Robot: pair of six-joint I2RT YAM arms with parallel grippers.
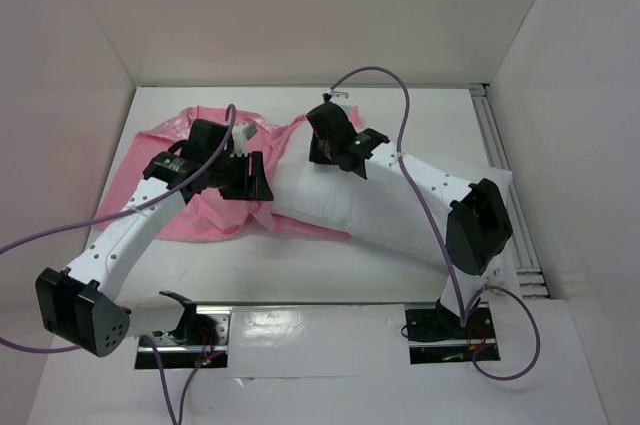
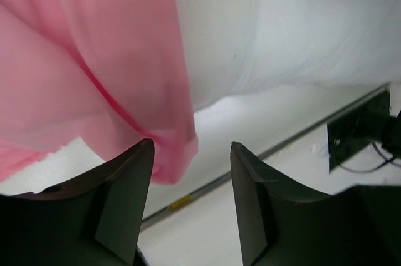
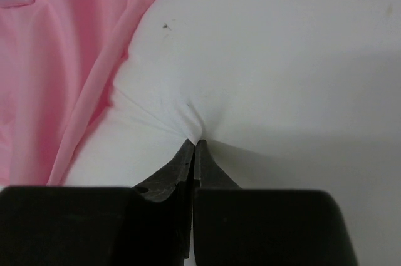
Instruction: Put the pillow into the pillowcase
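Right now my right gripper point(image 3: 193, 144) is pinched tight on a fold of the pillow point(image 1: 330, 203), puckering its smooth white cloth into fine creases. Plump and long, the pillow slants from mid-table toward the near right. Its left end meets the hem of the pillowcase point(image 1: 210, 217), glossy pink satin rumpled at the far left. My left gripper point(image 2: 191, 146) gapes, with the pink edge hanging beside one finger above the white table point(image 1: 330, 265). My right arm crosses over the pillow, hiding part of it.
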